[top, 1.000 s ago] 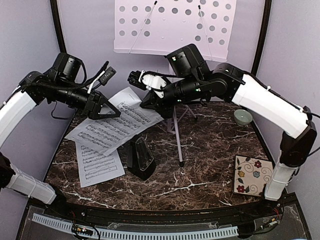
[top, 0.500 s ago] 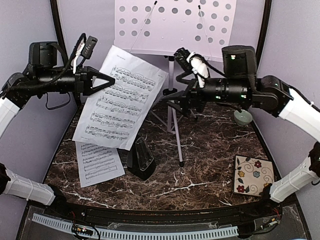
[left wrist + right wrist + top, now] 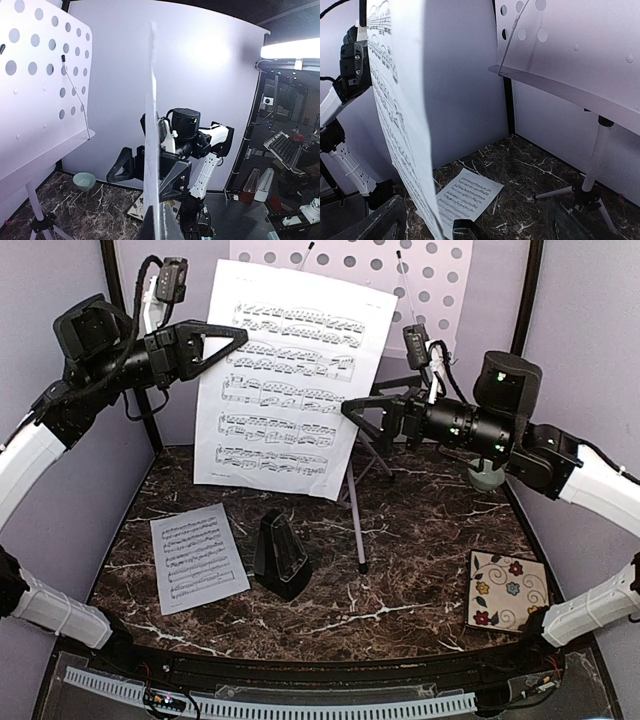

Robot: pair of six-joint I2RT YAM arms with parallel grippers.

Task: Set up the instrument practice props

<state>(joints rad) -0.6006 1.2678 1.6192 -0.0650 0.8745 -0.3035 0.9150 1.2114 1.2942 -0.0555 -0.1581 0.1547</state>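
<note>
Top external view: the left gripper [image 3: 238,338] is clamped on the left edge of the raised music sheet [image 3: 295,380] and holds it upright in the air above the far left part of the bench [image 3: 420,540]. This sheet is white, printed with rows of black staves, and slightly bowed. The right gripper [image 3: 358,418] has its jaws spread wide at the sheet's right edge. In the right wrist view the paper hangs between the spread fingers [image 3: 385,225]; contact cannot be told.

The music stand [image 3: 440,280] rises at the far edge, its white desk dotted with round holes. Its silver pole [image 3: 355,510] comes down to the bench centre.

The flat music sheet [image 3: 198,557] lies toward the near left corner. The metronome [image 3: 280,555], a black pyramid, stands upright just beside it. Bare marble shows between the pole and the floral tile [image 3: 508,590] at the near right corner. The green bowl [image 3: 487,476] sits by the right edge, partly hidden by the right arm.

Count: two sheets, one stand, one metronome, one tile, one bowl.
</note>
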